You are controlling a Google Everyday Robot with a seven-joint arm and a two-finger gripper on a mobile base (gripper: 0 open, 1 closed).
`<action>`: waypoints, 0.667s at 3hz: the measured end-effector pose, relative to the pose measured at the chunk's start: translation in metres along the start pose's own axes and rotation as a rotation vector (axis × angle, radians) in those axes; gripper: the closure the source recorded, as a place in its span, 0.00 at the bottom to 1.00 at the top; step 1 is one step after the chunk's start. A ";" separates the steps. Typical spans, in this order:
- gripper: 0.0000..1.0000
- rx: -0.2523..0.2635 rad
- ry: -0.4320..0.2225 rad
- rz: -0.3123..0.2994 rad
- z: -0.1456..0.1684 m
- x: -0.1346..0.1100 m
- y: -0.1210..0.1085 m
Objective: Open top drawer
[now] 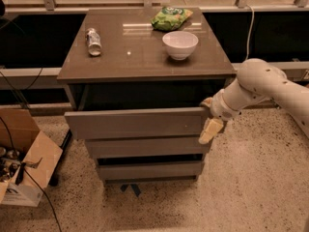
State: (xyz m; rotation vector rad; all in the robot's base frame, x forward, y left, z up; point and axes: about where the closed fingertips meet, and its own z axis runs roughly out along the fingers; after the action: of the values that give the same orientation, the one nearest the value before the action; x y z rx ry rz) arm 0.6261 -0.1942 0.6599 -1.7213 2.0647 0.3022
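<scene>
The top drawer [137, 123] is the widest grey-brown front of three, with a tiny pale speck right of centre. It stands pulled out from the cabinet, with a dark gap behind its upper edge. My gripper [209, 121] is at the drawer front's right end. One pale finger [210, 130] hangs down over the front's right edge and another part sits at the upper right corner. The white arm [263, 86] reaches in from the right.
On the cabinet top [140, 57] lie a can [92, 41], a white bowl [180, 44] and a green bag [170, 19]. Two narrower drawer fronts [147, 147] sit below. An open cardboard box [24, 163] and cables are at the left on the speckled floor.
</scene>
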 end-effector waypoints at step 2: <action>0.00 -0.093 0.029 -0.050 -0.021 0.004 0.044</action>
State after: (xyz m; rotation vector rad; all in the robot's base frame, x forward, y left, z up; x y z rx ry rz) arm 0.5788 -0.1978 0.6722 -1.8391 2.0547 0.3651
